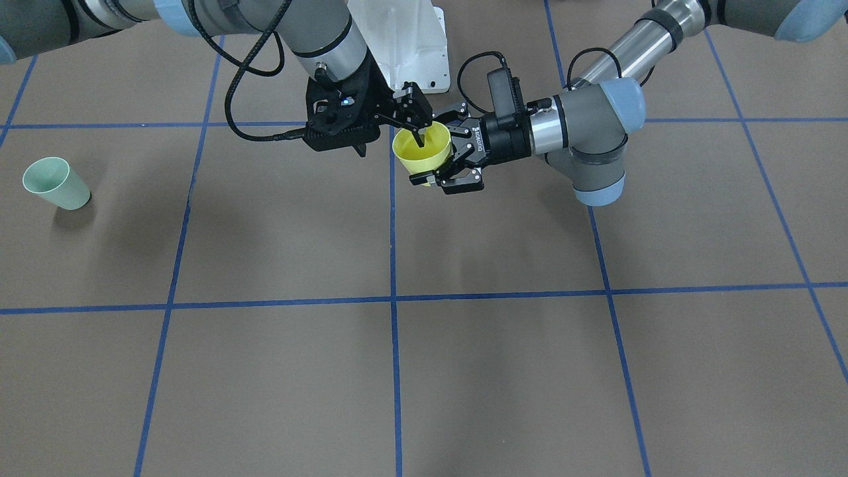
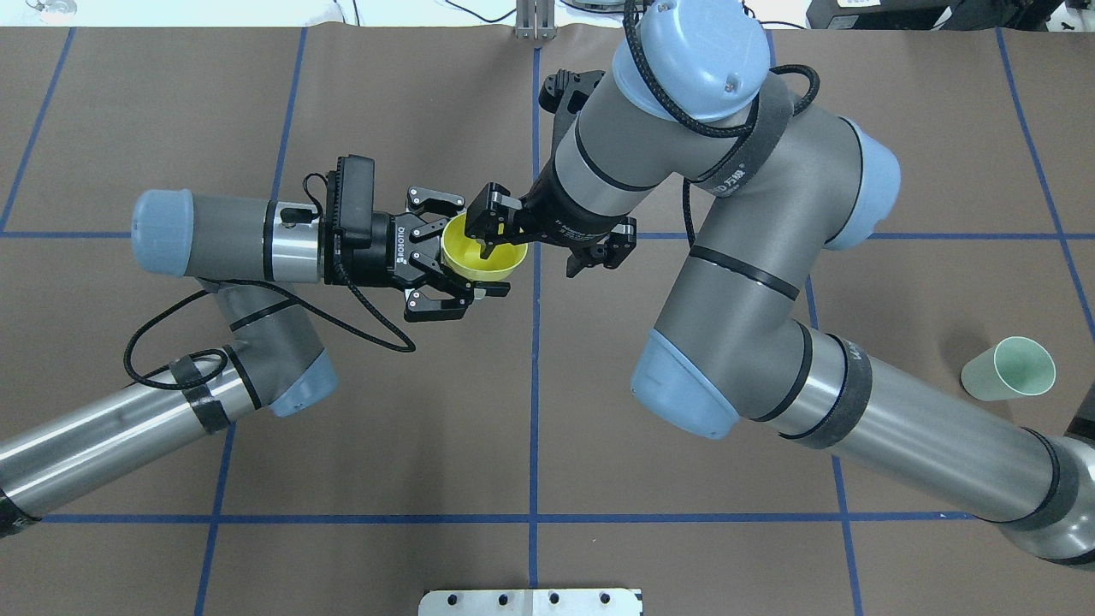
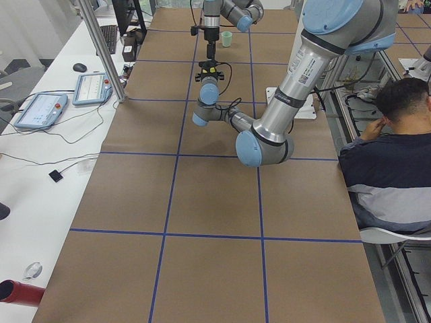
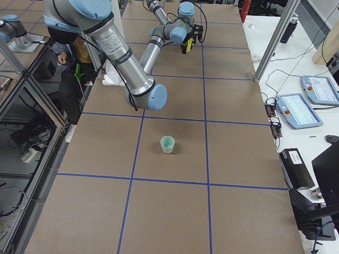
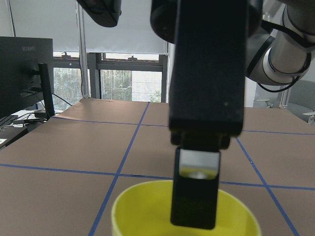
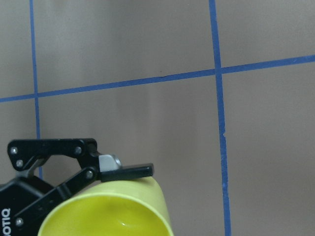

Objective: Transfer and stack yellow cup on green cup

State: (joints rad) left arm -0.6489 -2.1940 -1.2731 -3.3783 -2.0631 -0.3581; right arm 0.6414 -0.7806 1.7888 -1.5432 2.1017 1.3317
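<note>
I have the yellow cup (image 1: 414,159) off the desk (image 1: 503,371), hanging over the middle of it in line with the white base mount (image 1: 407,40), about midway between the robot-side edge and the operators' edge. It is upright with its mouth up.

The left gripper (image 2: 473,257) reaches in level from the side, and its fingers (image 6: 125,170) are closed onto the cup's outer wall, one on each side. In the right wrist view I can see one pad lying flat against the wall just below the rim. That grip is what carries the cup.

The right gripper (image 1: 416,129) points down over the cup's mouth. One of its fingers (image 5: 197,196) dips inside the cup, and I see it plainly in the left wrist view, dark against the yellow interior. The other finger is outside the cup. This hand has not pinched the rim; it only straddles it with a gap.

The green cup (image 2: 1008,370) stands upright on the desk with its mouth up, toward the desk's right-end edge. It is well apart from both grippers, and nothing touches it.
</note>
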